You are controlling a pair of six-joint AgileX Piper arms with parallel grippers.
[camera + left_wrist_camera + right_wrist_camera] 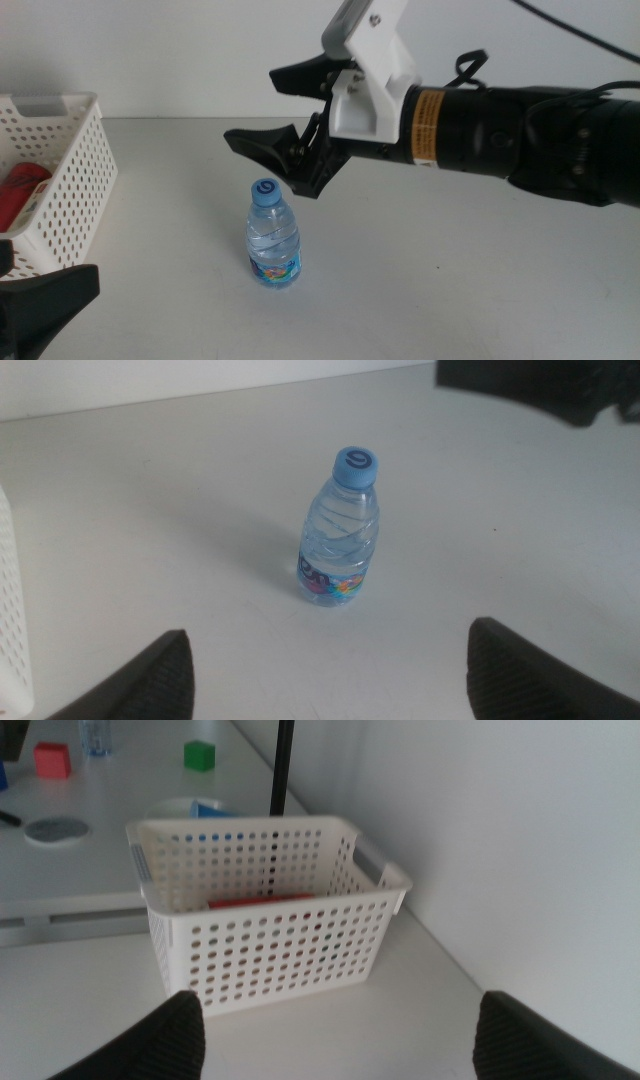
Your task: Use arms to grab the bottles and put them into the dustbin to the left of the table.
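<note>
A small clear water bottle (273, 238) with a blue cap stands upright on the grey table (450, 290); the left wrist view shows the same bottle (341, 530) between and beyond its jaws. My right gripper (270, 110) hangs open above and just behind the bottle, reaching in from the right. At the bottom left corner waits my left gripper (30, 300), open and empty. The white perforated dustbin (70, 180) sits at the left with a red can (22, 190) lying inside; in the right wrist view the dustbin (270, 940) shows something red (260, 902) over its near rim.
Beyond the dustbin a second table (60, 850) carries a green block (199, 755), a red block (52, 759) and a round dark disc (55, 828). A black pole (283, 765) rises behind the dustbin. A white wall (150, 50) backs the table.
</note>
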